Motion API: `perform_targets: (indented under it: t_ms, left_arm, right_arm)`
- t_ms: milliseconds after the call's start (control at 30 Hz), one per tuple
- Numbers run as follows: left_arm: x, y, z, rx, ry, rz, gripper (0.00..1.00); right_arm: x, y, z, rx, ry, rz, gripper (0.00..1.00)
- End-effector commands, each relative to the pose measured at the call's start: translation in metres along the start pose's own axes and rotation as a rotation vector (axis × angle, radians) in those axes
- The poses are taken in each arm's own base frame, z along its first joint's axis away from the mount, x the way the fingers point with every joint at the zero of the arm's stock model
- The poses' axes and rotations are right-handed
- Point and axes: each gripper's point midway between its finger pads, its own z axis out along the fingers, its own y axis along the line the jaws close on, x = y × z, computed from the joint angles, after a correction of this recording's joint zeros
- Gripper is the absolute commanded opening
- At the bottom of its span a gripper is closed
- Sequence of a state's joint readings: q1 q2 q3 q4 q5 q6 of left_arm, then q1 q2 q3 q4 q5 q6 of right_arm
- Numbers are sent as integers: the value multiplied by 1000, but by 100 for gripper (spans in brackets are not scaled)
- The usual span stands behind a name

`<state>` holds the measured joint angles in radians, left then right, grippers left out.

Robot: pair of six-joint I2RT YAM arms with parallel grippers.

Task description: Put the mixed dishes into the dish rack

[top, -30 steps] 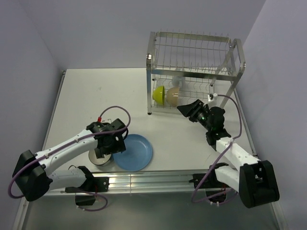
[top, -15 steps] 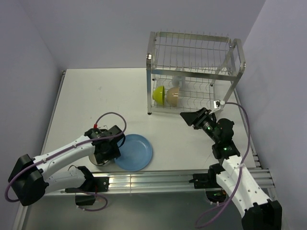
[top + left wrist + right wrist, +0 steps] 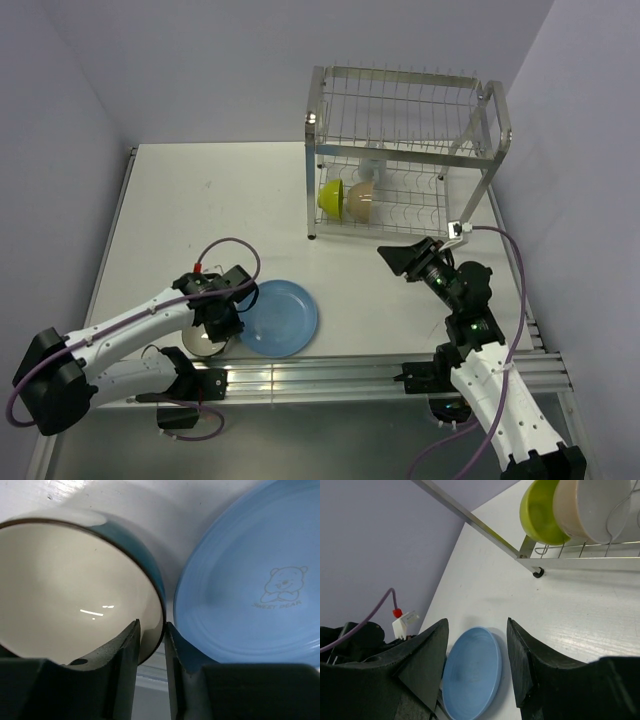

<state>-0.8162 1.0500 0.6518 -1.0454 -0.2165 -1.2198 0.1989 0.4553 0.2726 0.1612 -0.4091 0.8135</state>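
Note:
A dark bowl with white inside [image 3: 65,590] stands near the table's front left, mostly hidden under my left gripper [image 3: 218,322] in the top view. My left gripper [image 3: 151,627] is closing on the bowl's right wall, one finger inside and one outside. The large blue plate [image 3: 285,318] [image 3: 250,580] [image 3: 472,672] lies flat just right of the bowl. The dish rack [image 3: 400,110] stands at the back right, with the lime-green bowl [image 3: 331,196] [image 3: 540,510] and the cream bowl [image 3: 362,203] [image 3: 585,510] on edge in its lower tier. My right gripper [image 3: 400,258] [image 3: 477,625] hangs open and empty in front of the rack.
A pale mug-like shape [image 3: 372,168] sits behind the two bowls in the rack. An aluminium rail [image 3: 320,375] runs along the table's near edge, close to the bowl and plate. Walls close in on the left, back and right.
My left gripper came down toward the near edge and its jaws partly closed around the dark bowl's wall. My right arm drew back from the rack toward the near right, still open.

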Motion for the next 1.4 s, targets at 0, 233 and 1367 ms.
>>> perform_targets:
  t_ms: [0, 233, 1367]
  left_arm:
    - [3, -7, 7, -3, 17, 1, 32]
    - [6, -5, 20, -43, 24, -3, 42]
    - [-73, -181, -297, 1168, -236, 117, 0]
  right_arm:
    - [-5, 12, -3, -32, -11, -23, 57]
    - [-6, 18, -5, -46, 0, -50, 57]
    - [7, 95, -25, -312, 192, -84, 53]
